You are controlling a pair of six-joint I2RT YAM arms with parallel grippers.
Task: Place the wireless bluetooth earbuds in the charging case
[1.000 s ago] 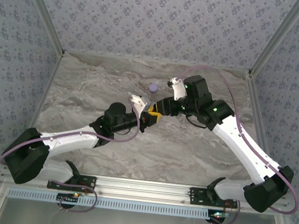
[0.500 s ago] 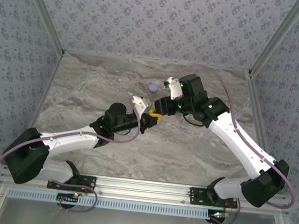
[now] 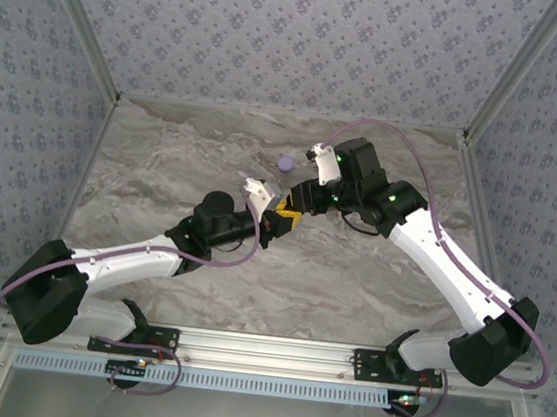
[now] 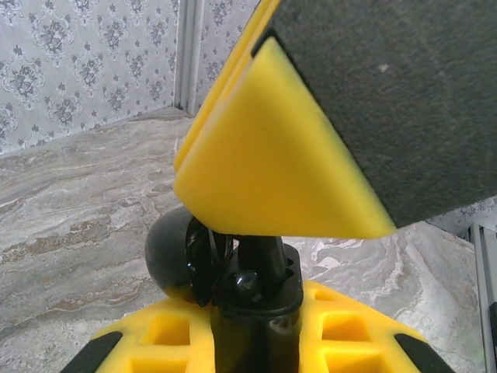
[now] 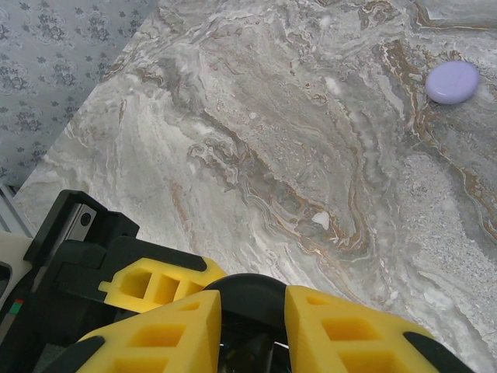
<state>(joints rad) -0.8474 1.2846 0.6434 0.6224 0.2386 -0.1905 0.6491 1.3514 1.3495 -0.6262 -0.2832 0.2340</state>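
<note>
Left gripper [image 4: 248, 330] is clenched on the small round black charging case [image 4: 174, 256], over the grey marble table [image 5: 272, 155], approx. at its centre. Right gripper [image 5: 252, 315] has its yellow fingers [image 5: 342, 334] either side of the same case w/ a narrow gap (grasping or not, I cannot tell). The pale lilac round disc [image 5: 453, 81] lies well apart, towards the back wall.

Low in the frame we see our left gripper [image 4: 252, 338] pinching the charging case [image 4: 172, 250], whose glossy black dome bulges out to the left. Close above it hangs another yellow finger [image 4: 272, 163] with a dark pad, against the marble table [image 4: 78, 210] and the patterned wall [image 4: 85, 70].
</note>
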